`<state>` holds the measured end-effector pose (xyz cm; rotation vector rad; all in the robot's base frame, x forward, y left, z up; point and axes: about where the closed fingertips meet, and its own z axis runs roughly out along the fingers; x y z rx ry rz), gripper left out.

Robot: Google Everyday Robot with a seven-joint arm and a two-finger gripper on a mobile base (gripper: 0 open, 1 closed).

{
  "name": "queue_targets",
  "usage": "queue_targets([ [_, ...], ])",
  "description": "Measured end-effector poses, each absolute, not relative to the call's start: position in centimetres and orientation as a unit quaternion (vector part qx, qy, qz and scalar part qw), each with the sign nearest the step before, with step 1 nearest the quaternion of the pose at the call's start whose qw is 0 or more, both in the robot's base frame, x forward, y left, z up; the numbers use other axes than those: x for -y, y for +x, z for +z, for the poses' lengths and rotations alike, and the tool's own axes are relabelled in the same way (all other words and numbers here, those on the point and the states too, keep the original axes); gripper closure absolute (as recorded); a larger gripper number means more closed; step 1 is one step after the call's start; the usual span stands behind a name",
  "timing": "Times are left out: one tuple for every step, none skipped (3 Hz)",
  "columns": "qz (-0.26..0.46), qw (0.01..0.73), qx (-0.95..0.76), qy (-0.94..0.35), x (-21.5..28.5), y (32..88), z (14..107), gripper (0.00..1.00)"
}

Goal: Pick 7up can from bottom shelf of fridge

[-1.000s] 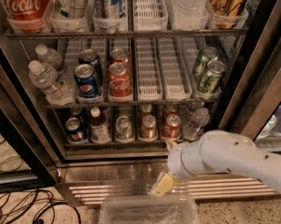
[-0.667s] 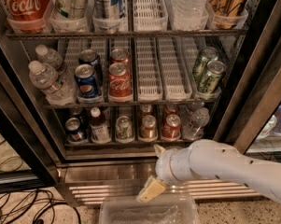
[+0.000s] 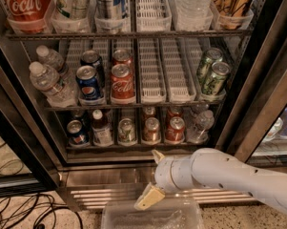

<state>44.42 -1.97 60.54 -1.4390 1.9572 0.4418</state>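
The 7up can (image 3: 127, 130), green and white with a silver top, stands upright in a lane of the bottom shelf (image 3: 133, 147) of the fridge (image 3: 255, 87), third from the left. My gripper (image 3: 153, 176) is on the white arm that comes in from the right. It hangs in front of the ribbed steel base, below the shelf and a little right of the can, not touching it. It is open and empty, with one tan fingertip (image 3: 158, 155) up near the shelf edge and the other (image 3: 149, 197) down.
On the bottom shelf, a Pepsi can (image 3: 76, 132) and a small bottle (image 3: 102, 128) stand left of the 7up can. Two reddish cans (image 3: 174, 129) and a water bottle (image 3: 200, 125) stand to its right. A clear plastic bin (image 3: 152, 216) and cables (image 3: 24, 209) lie on the floor below.
The arm has moved left along the fridge base. The gripper has turned so its upper finger now shows near the bottom shelf edge. The cans have not moved.
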Motion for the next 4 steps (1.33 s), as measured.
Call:
queue_targets([
  [0.157,0.359,-0.746,-0.538,1.6,44.9,60.1,0.00],
  [0.150,0.428,-0.740,-0.497,0.2,46.5,57.9,0.00],
  [0.141,0.472,-0.732,-0.470,-0.8,48.7,57.7,0.00],
  [0.142,0.492,-0.740,-0.435,-1.6,50.3,57.7,0.00],
])
